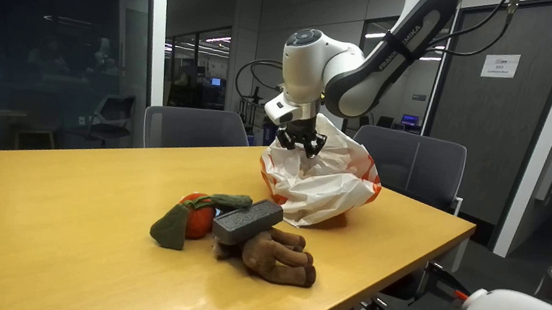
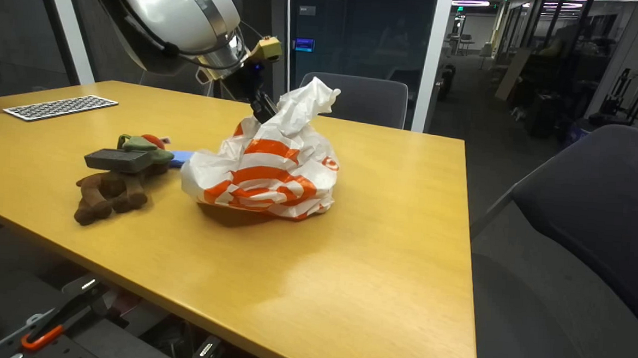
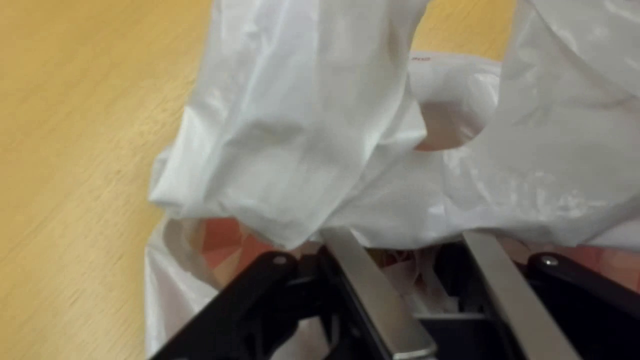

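On bench (image 2: 386, 248): white bag (image 2: 276, 168) well in from near edge, mouth around jaws. Brown toy (image 1: 274, 259) closer to that edge, red-green toy (image 1: 200, 220) beside it, grey block (image 1: 247, 222) on brown toy. Jaws partway apart, tips hidden inside bag; cannot tell if clamped on anything.

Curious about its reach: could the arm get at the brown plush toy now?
Probably not straightaway: the gripper reaches into the white bag, and a gray block lies on the brown toy.

Arm (image 1: 359, 84) hooks in from 1 o'clock in an exterior view, wrist (image 1: 304, 70) bent, jaws pointing toward 6. Wrist view shows a gap between them, ends hidden, can't tell if they're gripping.
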{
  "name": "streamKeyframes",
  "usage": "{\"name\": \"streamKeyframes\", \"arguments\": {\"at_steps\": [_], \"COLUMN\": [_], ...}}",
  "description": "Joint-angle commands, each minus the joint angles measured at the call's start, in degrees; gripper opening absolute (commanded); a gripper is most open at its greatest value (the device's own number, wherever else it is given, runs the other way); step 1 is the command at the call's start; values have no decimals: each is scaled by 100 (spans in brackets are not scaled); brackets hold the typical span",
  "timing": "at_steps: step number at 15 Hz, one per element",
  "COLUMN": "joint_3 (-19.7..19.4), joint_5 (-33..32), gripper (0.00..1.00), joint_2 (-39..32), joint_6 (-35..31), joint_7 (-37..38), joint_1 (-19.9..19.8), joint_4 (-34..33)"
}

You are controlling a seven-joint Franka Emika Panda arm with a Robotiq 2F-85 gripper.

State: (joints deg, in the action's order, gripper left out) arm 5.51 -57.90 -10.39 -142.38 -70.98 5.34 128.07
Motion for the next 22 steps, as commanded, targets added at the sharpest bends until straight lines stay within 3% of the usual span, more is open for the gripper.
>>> {"name": "streamKeyframes", "arguments": {"at_steps": [1,4,7,8,10,11,14,16,18,19,21,22], "joint_3": [134,756,1620,937,706,656,606,581,536,589,658,876], "joint_5": [1063,2649,4122,4385,3556,3509,3742,4271,4332,3574,2646,2126], "gripper": [16,16,16,16,16,16,16,16,16,16,16,16], "joint_2": [456,446,522,853,1133,1249,1658,1838,2052,2161,2208,2238], "joint_6": [-543,-637,-592,-636,-819,-720,-209,305,105,-439,-681,-799], "joint_7": [-812,-1963,-3050,-3122,-2367,-2306,-2132,-2377,-2294,-1688,-1186,-905], "joint_1": [-241,-922,-1673,-962,-693,-583,-251,-16,138,68,2,-247], "joint_4": [402,620,715,803,897,873,774,685,786,951,1038,1113]}}
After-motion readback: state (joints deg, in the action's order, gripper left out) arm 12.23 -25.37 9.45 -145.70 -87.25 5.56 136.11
